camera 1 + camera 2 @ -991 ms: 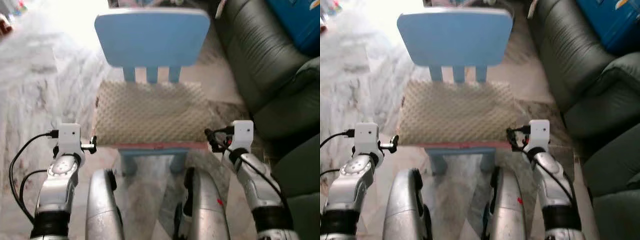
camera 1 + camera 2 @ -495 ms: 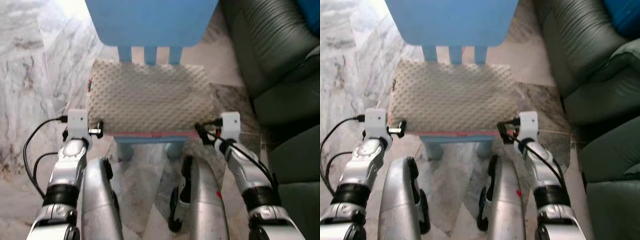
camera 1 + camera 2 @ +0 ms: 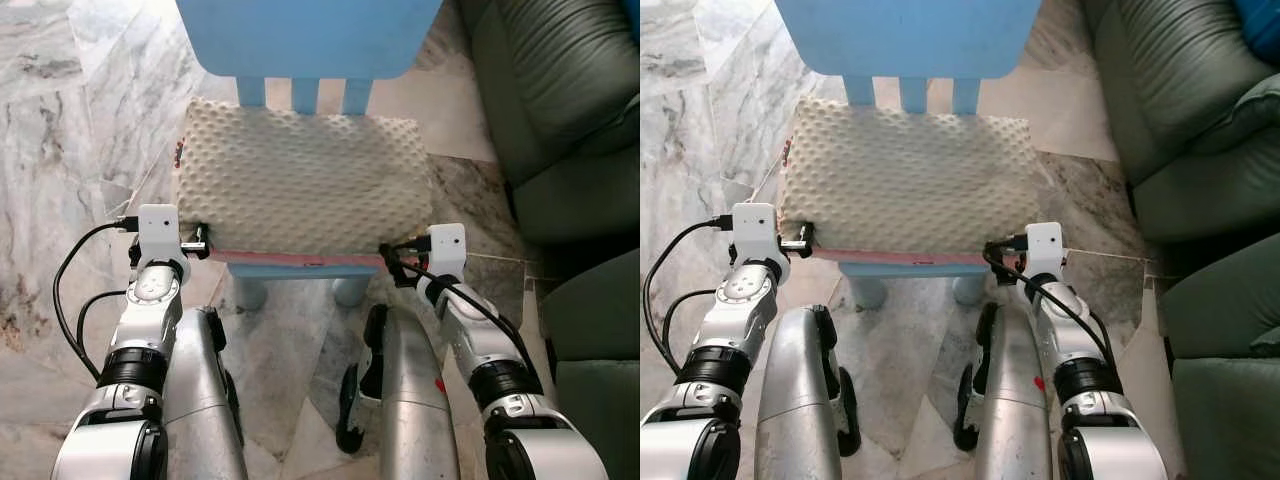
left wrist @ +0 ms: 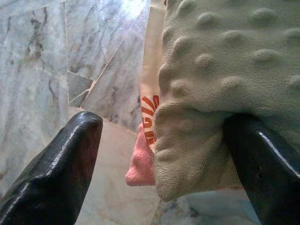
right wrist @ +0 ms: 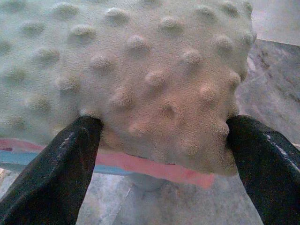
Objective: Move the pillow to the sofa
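Underfoot, the floor is pale grey marble with darker veins, laid in large slabs with thin joints. A small light blue chair stands on it, straight before the robot, its backrest joined to the seat by three short blue slats. To the right, a dark green leather sofa runs along the edge of the room, well apart from the chair's seat.

On that seat lies the pillow, cream-coloured, rectangular and covered all over in rows of raised soft bumps. It spreads across nearly the whole seat, and a pink strip of something shows beneath its near edge. In the left wrist view a pink corner and a pale tag with red lettering peek out beside the pillow's corner.

Both arms reach to the near corners. The left gripper sits at the left corner with its fingers spread, one on the pillow's fabric and the other off to the side over the floor. The right gripper straddles the right corner, its fingers apart on either side of the bumpy edge, not squeezing it.

The chair's backrest is cut off at the top, its legs are mostly hidden, and the lettering on the tag is too partial to read.
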`<state>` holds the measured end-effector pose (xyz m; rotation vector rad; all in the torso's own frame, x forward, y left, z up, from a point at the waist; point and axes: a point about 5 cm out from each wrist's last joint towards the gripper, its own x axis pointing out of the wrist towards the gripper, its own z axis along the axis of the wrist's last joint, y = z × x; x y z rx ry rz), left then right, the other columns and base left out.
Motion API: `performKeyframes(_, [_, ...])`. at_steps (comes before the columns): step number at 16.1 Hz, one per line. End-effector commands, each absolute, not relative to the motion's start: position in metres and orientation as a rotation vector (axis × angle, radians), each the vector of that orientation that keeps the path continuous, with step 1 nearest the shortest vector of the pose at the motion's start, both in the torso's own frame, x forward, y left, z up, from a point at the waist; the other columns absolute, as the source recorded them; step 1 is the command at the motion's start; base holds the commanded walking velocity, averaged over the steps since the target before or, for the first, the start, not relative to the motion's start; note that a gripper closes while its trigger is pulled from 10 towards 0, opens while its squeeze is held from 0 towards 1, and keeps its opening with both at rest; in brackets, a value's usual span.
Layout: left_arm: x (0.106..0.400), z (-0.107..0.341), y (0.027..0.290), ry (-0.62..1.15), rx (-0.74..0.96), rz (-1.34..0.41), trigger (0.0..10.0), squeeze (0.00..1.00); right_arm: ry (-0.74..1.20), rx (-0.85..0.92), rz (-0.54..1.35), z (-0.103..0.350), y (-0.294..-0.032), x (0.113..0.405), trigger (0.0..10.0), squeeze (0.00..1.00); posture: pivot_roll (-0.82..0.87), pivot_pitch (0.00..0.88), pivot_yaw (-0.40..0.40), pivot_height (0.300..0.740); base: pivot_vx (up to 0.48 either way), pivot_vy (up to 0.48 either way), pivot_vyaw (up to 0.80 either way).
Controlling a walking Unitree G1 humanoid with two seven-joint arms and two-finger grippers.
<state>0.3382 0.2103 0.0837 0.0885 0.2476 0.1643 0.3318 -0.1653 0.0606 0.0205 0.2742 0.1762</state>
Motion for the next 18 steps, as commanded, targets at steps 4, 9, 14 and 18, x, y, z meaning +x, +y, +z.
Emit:
performKeyframes(4, [0.314,0.076,0.212,0.28,0.128,0.194,10.0,0.0,0.28,0.046,0.165,0.055,-0.172,0.327,10.0,0.0,-0.01,0.388,-0.086,0.552,0.0,0.0,0.0])
performKeyframes(9, [0.262,0.106,0.225,0.163,0.171,0.313,10.0,0.0,0.187,0.067,0.176,0.078,-0.195,0.302,10.0,0.0,-0.01,0.382,-0.101,0.552,0.0,0.0,0.0])
performKeyframes(14, [0.288,0.132,0.223,0.053,0.075,0.323,10.0,0.0,0.085,0.094,0.179,0.103,-0.2,0.304,10.0,0.0,-0.03,0.374,-0.104,0.552,0.0,0.0,0.0])
performKeyframes(18, [0.313,0.115,0.206,0.154,-0.049,0.298,10.0,0.0,0.155,0.102,0.179,0.095,-0.189,0.324,10.0,0.0,-0.04,0.374,-0.11,0.552,0.0,0.0,0.0])
